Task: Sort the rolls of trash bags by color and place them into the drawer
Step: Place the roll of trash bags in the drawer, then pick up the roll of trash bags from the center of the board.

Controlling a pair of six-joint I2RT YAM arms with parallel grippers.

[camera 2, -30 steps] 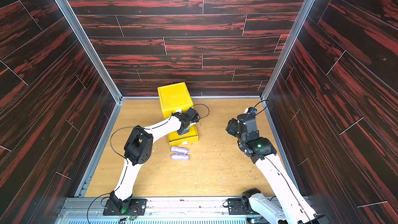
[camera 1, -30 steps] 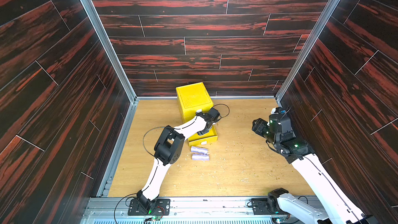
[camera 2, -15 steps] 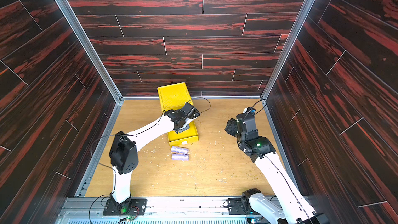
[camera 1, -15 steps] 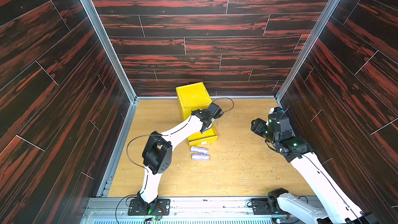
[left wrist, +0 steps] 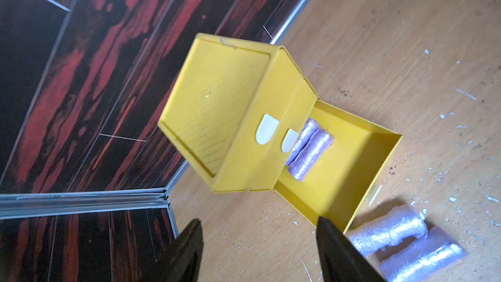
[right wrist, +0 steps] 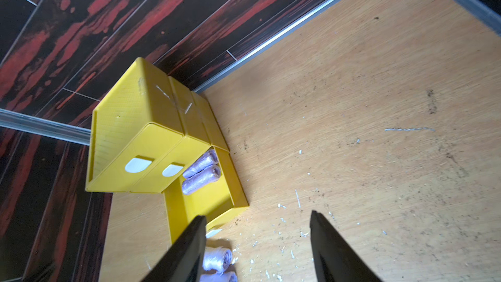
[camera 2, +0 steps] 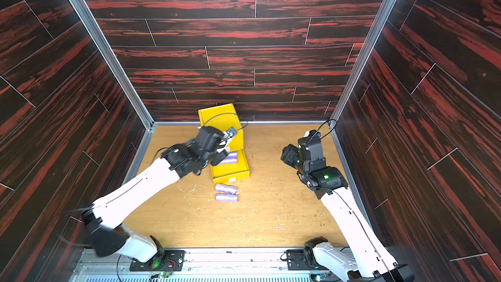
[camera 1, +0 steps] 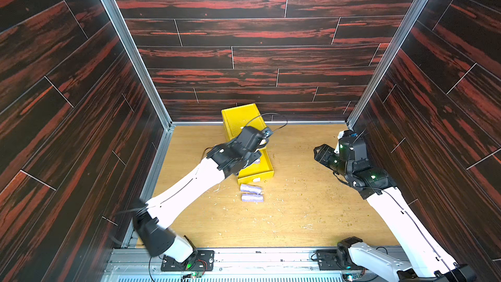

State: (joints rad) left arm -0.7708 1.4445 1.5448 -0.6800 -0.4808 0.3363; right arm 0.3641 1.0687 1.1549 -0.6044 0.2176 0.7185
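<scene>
The yellow drawer [camera 1: 238, 118] [left wrist: 230, 104] [right wrist: 130, 120] chest stands against the back wall. Its bottom drawer [camera 2: 244, 169] [left wrist: 352, 158] is pulled out, with two lavender rolls of trash bags [camera 2: 230, 157] [left wrist: 311, 153] [right wrist: 202, 174] side by side inside at the back. Two more lavender rolls [camera 1: 250, 188] [camera 1: 252, 198] [left wrist: 390, 230] [right wrist: 217, 259] lie on the floor just in front of it. My left gripper [left wrist: 257, 219] [camera 2: 218, 158] hovers over the open drawer's left side, open and empty. My right gripper [right wrist: 258, 214] [camera 1: 320, 153] hangs open and empty to the right.
Dark wood-look walls [camera 1: 244, 50] close in the back and both sides. The wooden floor [camera 1: 298, 212] carries small white scraps. Both arm bases [camera 1: 187, 256] [camera 1: 347, 253] sit on a metal rail at the front edge.
My left gripper's jaws have spread wider and it has risen high above the drawer, while that arm's elbow has swung toward the front left. The right arm has barely moved.
</scene>
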